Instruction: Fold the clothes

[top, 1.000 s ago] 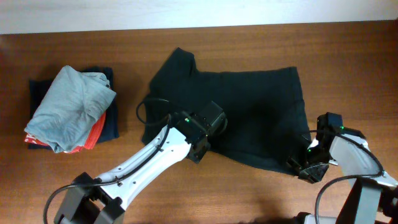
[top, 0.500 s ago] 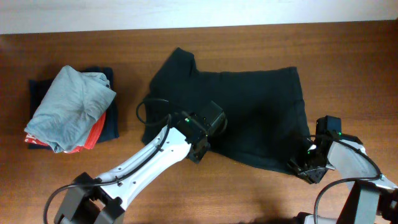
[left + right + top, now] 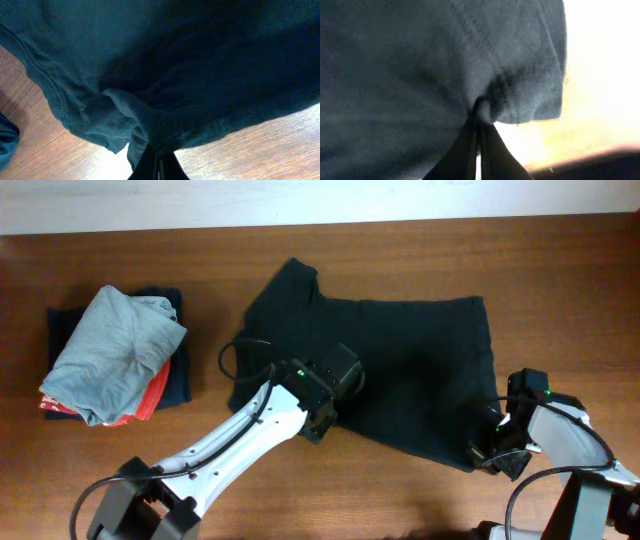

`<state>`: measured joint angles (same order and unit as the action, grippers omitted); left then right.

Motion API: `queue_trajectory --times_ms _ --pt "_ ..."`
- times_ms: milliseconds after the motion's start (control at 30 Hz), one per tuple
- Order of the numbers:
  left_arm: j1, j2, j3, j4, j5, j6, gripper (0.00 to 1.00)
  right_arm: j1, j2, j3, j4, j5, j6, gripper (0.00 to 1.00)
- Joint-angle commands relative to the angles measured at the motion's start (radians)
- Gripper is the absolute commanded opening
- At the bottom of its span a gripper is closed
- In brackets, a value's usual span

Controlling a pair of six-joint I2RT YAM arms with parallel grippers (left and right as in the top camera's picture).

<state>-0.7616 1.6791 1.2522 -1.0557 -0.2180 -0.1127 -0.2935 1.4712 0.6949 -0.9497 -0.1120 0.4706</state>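
Observation:
The clothes, a black T-shirt, lie spread across the middle of the wooden table. My left gripper sits at the shirt's near left edge, shut on a bunched fold of the black fabric; in the left wrist view the left gripper has its fingertips pressed together under the cloth. My right gripper is at the shirt's near right corner. In the right wrist view the right gripper is shut on a pinch of the hem, with the fabric puckered at the tips.
A pile of folded garments stands at the left: a light grey-blue one on top of orange-red and navy pieces. A black cable loop on my left arm sticks out over the shirt's left side. The white wall runs along the far edge.
My right gripper has shut on the shirt's near right corner and shifted slightly; the right hem has pulled a little toward it. The left arm has not moved.

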Motion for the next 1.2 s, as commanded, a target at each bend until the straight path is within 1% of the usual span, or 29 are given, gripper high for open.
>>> queue_trajectory --times_ms 0,100,200,400,567,767,867,1033,1167 --pt "0.003 -0.011 0.008 -0.028 -0.016 0.010 0.00 0.005 -0.048 0.077 -0.058 0.041 -0.056 0.04" --pt "0.003 -0.011 0.008 -0.045 -0.020 0.010 0.01 0.005 -0.074 0.130 -0.112 0.071 -0.078 0.04" --pt "0.003 -0.011 0.008 -0.049 -0.056 0.010 0.00 0.005 -0.079 0.192 -0.152 0.099 -0.078 0.04" --pt "0.003 -0.011 0.008 -0.049 -0.101 0.010 0.01 0.005 -0.079 0.278 -0.152 0.097 -0.078 0.04" --pt "0.003 -0.011 0.008 -0.041 -0.153 0.009 0.01 0.005 -0.074 0.284 -0.113 0.082 -0.078 0.04" --pt "0.003 -0.011 0.008 -0.027 -0.168 0.009 0.01 0.006 -0.051 0.283 -0.090 0.022 -0.079 0.04" --pt "0.003 -0.011 0.008 -0.034 -0.172 0.009 0.01 0.006 -0.036 0.283 -0.092 -0.040 -0.129 0.04" --pt "0.003 -0.011 0.008 -0.057 -0.236 0.009 0.01 0.006 -0.018 0.283 -0.089 -0.042 -0.156 0.04" --pt "0.025 -0.011 0.008 -0.043 -0.243 0.009 0.01 0.006 -0.017 0.283 -0.011 -0.083 -0.187 0.05"
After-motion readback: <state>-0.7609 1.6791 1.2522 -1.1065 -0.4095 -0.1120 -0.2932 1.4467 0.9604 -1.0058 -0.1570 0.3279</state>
